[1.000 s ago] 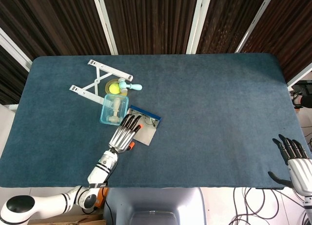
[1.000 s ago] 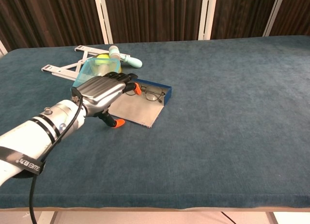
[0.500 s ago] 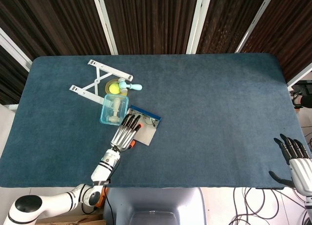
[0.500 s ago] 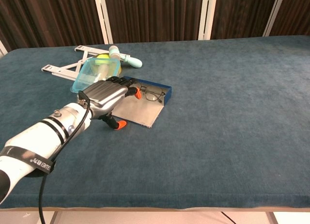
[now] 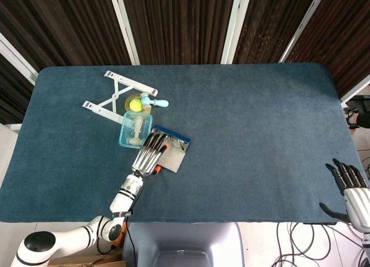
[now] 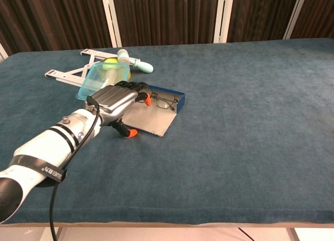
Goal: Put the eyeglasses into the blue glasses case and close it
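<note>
1. The glasses lie in the open blue case on the surface.
2. The left robot hand rests fingers-extended over the case's left side, grasping nothing.
3. The right robot hand hangs released at the surface's right edge.

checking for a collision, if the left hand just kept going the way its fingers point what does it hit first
Probably the eyeglasses lying in the open blue glasses case. The left hand has its fingertips at the case's near-left side, pointing across it. The clear blue container sits beside that line, though depth is uncertain.
</note>
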Action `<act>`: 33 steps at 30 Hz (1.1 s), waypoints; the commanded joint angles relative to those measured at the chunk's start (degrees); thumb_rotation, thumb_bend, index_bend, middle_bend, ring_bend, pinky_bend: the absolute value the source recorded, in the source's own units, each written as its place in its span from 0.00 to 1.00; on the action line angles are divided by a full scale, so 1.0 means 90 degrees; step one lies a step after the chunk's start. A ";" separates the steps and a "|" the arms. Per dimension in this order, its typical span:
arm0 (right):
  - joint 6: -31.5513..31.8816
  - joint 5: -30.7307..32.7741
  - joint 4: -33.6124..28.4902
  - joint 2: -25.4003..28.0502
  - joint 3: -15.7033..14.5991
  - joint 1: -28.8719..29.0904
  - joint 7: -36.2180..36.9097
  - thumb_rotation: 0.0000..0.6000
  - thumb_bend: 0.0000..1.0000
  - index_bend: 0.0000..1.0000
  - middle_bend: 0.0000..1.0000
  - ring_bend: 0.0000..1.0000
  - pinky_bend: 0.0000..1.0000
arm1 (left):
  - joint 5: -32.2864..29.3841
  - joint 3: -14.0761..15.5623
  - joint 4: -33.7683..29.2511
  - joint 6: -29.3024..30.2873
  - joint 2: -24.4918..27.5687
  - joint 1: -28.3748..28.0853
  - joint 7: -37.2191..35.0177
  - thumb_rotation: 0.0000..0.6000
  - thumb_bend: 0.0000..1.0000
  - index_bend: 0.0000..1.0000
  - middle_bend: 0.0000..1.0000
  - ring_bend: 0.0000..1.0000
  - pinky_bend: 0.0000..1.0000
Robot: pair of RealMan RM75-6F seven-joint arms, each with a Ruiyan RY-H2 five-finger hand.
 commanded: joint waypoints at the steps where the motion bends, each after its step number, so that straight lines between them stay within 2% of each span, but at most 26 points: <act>1: 0.0002 0.0003 -0.0001 0.0001 0.0001 -0.0002 0.0002 1.00 0.33 0.00 0.00 0.00 0.00 | 0.0100 -0.0014 0.0125 0.0096 -0.0086 -0.0018 -0.0172 1.00 0.25 0.30 0.00 0.00 0.04; 9: -0.0014 0.0012 0.0004 0.0002 0.0001 0.0004 0.0000 1.00 0.33 0.00 0.00 0.00 0.00 | 0.0506 0.0001 0.0505 0.0469 -0.0267 -0.0025 -0.0933 1.00 0.30 0.42 0.00 0.00 0.05; 24: -0.0010 -0.0003 0.0007 0.0021 -0.0010 0.0000 0.0048 1.00 0.33 0.00 0.00 0.00 0.00 | 0.0815 0.0074 0.1175 0.0663 -0.0577 -0.0051 -0.1401 1.00 0.42 0.59 0.03 0.00 0.06; 33: -0.0029 -0.0004 0.0003 0.0011 -0.0016 0.0007 -0.0006 1.00 0.33 0.00 0.00 0.00 0.00 | 0.1015 0.0194 0.1017 0.0913 -0.0480 0.0092 -0.1516 1.00 0.50 0.63 0.04 0.00 0.05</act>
